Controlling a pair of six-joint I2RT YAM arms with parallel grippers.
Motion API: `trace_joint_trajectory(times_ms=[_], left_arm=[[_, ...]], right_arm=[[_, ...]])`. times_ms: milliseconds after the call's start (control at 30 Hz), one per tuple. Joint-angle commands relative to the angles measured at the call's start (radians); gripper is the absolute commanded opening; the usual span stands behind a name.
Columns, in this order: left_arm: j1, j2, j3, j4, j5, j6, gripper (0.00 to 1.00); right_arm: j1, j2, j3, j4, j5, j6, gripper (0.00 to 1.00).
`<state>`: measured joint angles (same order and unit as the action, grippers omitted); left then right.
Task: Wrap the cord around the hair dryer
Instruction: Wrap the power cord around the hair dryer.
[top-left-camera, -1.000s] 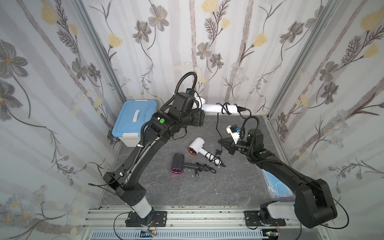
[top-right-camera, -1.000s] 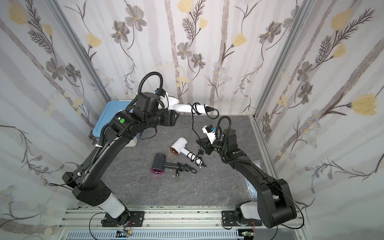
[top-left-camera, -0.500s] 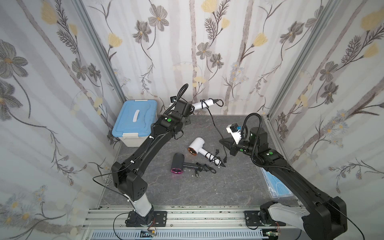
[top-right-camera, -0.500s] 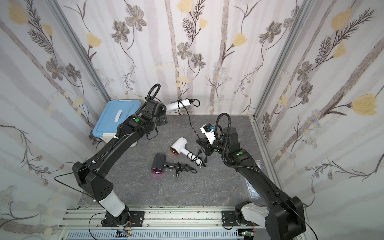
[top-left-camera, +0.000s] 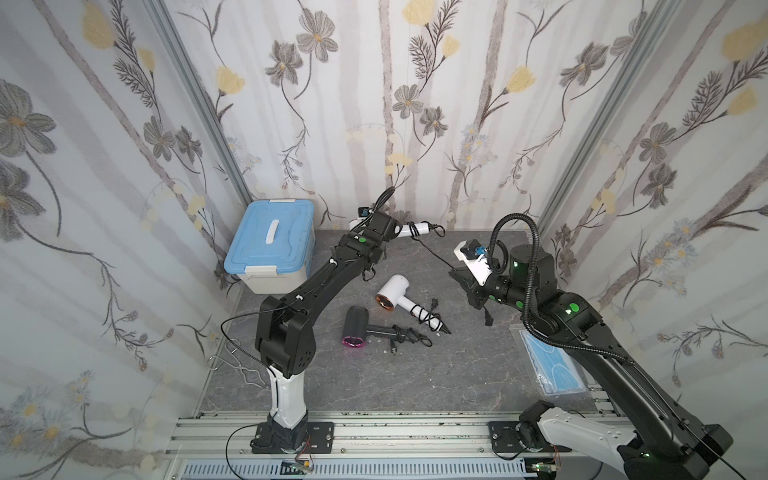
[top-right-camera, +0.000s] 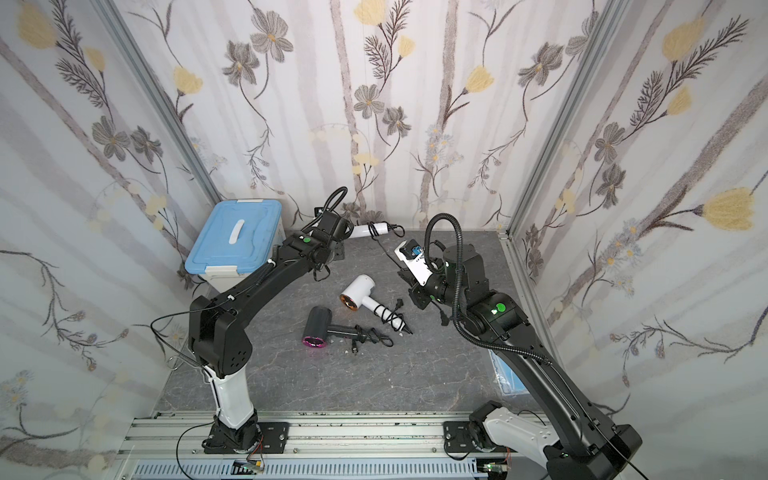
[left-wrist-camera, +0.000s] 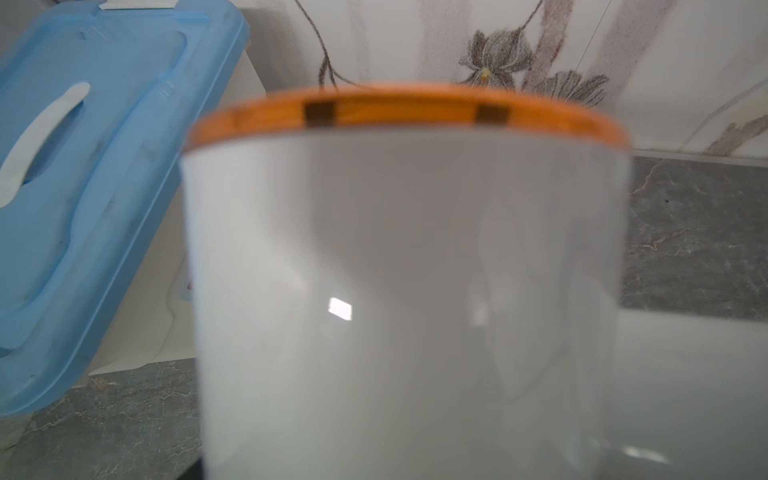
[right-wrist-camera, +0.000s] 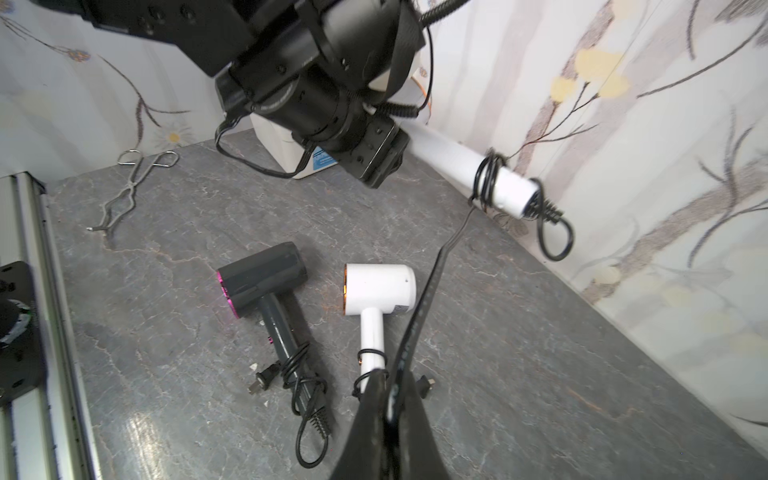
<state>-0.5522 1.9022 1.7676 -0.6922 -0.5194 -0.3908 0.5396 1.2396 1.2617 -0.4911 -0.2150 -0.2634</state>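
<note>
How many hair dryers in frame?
3. A dark dryer lies mid-table; a white dryer lies beside it, nearer the back wall; a second white dryer is held aloft in the left tool, its cord pinched by the right tool. The closed blue box could hide more.

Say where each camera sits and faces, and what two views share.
Both top views: overhead in front, looking down on the table; left arm and right arm show.
Left wrist: on left arm, facing the held dryer and box; no fingers show.
Right wrist: on right arm, facing the left arm; its fingers pinch the cord.
Shared: held dryer, in both wrist views and both top views.
</note>
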Motion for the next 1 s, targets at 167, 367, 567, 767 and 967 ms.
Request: trace_joint_trajectory(times_ms=[167,367,567,767,967], left_arm=[[-0.048,-0.023,-0.091,0.071,-0.013,0.234,0.00],[-0.118,-0.022,-0.089,-0.039,0.009,0.383,0.00],[-0.163,-0.083,-0.135,-0.069,0.085,0.419,0.00],[-0.165,-0.235,-0.229,-0.020,0.274,0.437,0.00],[-0.150,-0.337,-0.253,0.000,0.558,0.407,0.00]], right_arm=[[0.003,0.130,0.223,0.016,0.060,-0.180,0.00],[0.003,0.304,0.426,0.019,0.047,-0.248,0.00],[-0.016,0.463,0.571,-0.001,0.073,-0.276,0.00],[-0.104,0.526,0.575,-0.018,0.035,-0.230,0.00],[-0.148,0.512,0.424,0.063,-0.075,-0.175,0.00]])
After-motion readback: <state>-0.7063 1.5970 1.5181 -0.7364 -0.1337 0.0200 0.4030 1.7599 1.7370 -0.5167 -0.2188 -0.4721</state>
